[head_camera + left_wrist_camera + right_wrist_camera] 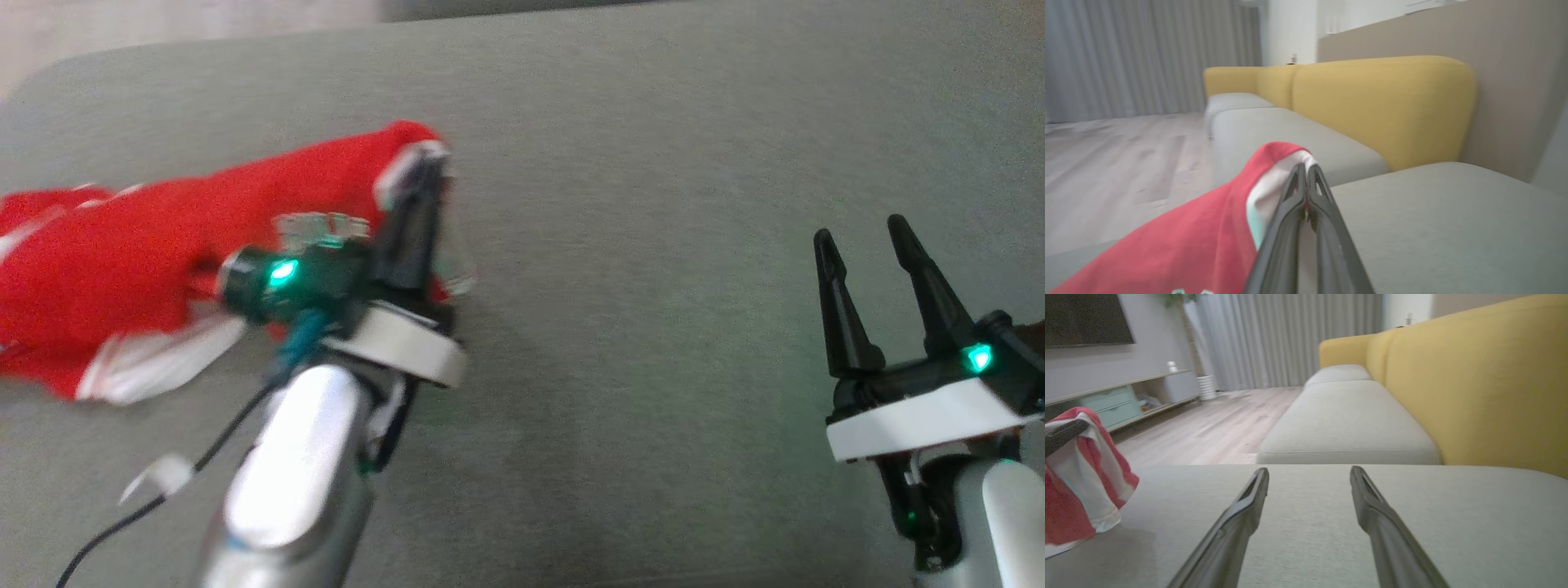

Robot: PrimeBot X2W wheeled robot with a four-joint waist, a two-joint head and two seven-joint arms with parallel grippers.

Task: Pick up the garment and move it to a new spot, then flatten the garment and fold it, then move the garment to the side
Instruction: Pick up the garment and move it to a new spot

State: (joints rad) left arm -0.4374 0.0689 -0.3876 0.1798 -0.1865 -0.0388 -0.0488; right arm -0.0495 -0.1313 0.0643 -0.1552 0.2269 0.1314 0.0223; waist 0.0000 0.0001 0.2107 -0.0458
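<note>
the left pincer (424, 167) is clamped on the garment (147, 237), a red piece with white trim. its two dark fingers are pressed together on a white-edged corner of the cloth. this corner is raised above the grey seat cushion (653, 245). from the pinched corner the red cloth hangs down and goes to the robot's left, where the rest of it lies crumpled on the cushion, close to the left edge. the head view is blurred around this arm, so the folds are not clear.

in the left wrist view the fingertips (1290, 196) meet with the white hem between them, and the red cloth (1208, 228) falls away to the left of the fingers. behind stand a yellow backrest (1384, 106) and a pale wooden floor (1118, 163).

the right pincer (861, 230) has its fingers apart and holds nothing. it is over the bare right part of the cushion, well apart from the garment. in the right wrist view the garment (1086, 486) hangs at the far left, away from the spread fingers (1241, 514).
</note>
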